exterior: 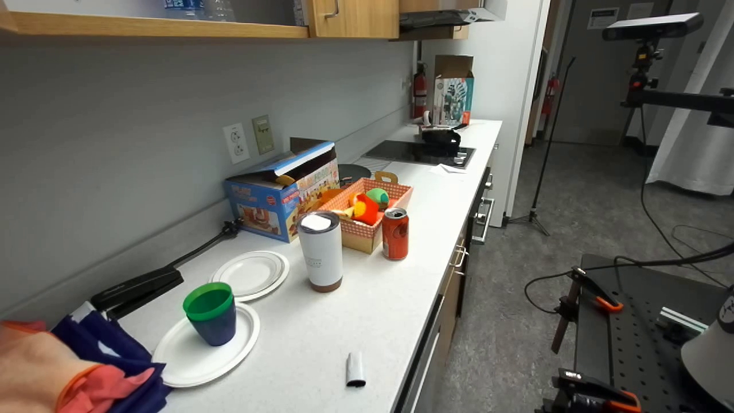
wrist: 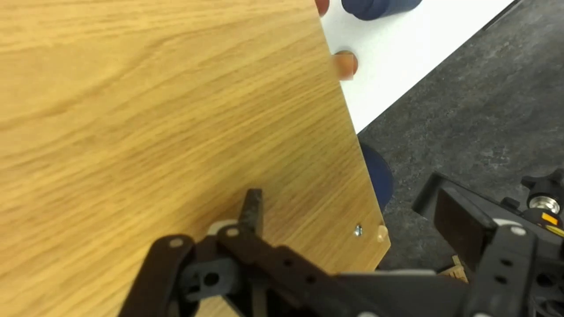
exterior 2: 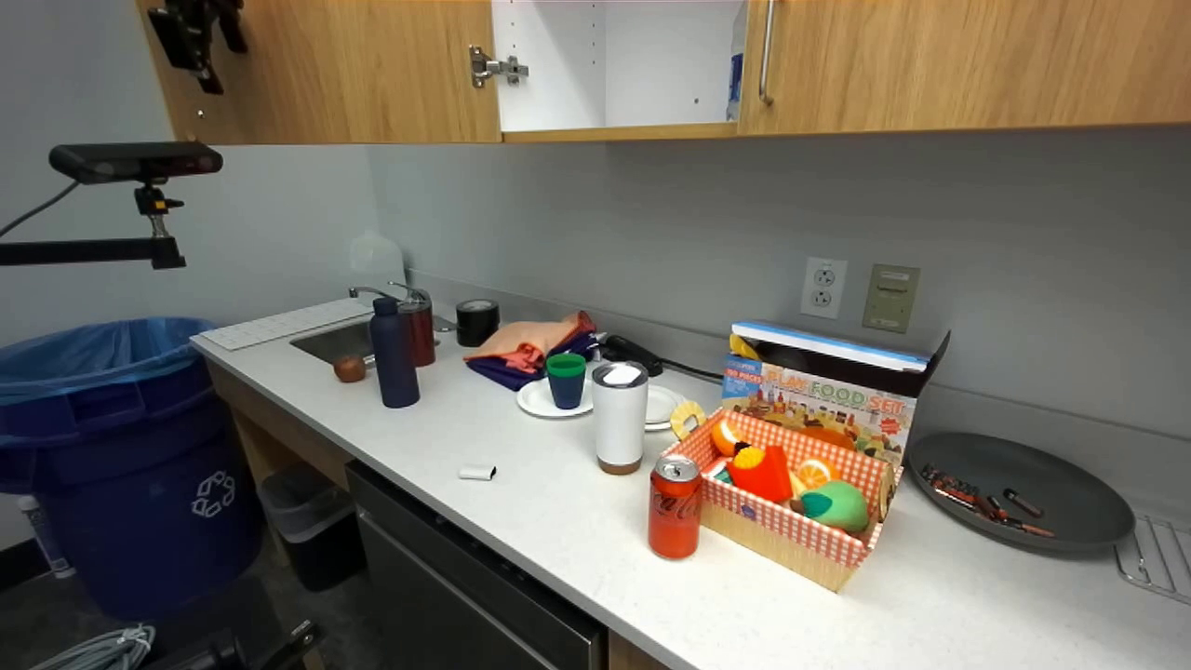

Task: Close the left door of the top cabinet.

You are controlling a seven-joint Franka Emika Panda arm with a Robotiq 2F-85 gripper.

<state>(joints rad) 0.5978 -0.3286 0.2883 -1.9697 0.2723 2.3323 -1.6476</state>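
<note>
The top cabinet of light tan wood shows its underside edge (exterior: 160,26) in an exterior view; its bay is open. Its left door (exterior 2: 354,74) stands swung open, inner face and hinge visible. The right door (exterior 2: 968,65) is closed, with a metal handle. My gripper (exterior 2: 207,51) is at the inner face of the left door, near its free edge. In the wrist view the gripper (wrist: 352,211) is open and empty. One finger lies over the left door (wrist: 176,132), the other beyond its edge. Whether it touches the door I cannot tell.
A camera on a boom (exterior 2: 135,160) stands near the door's free end. Below, the counter (exterior 2: 558,521) holds a blue bottle (exterior 2: 394,354), white tumbler (exterior 2: 620,419), red can (exterior 2: 675,507), toy-food basket (exterior 2: 782,540) and box (exterior: 269,206). Bottles (exterior: 218,10) stand inside the cabinet.
</note>
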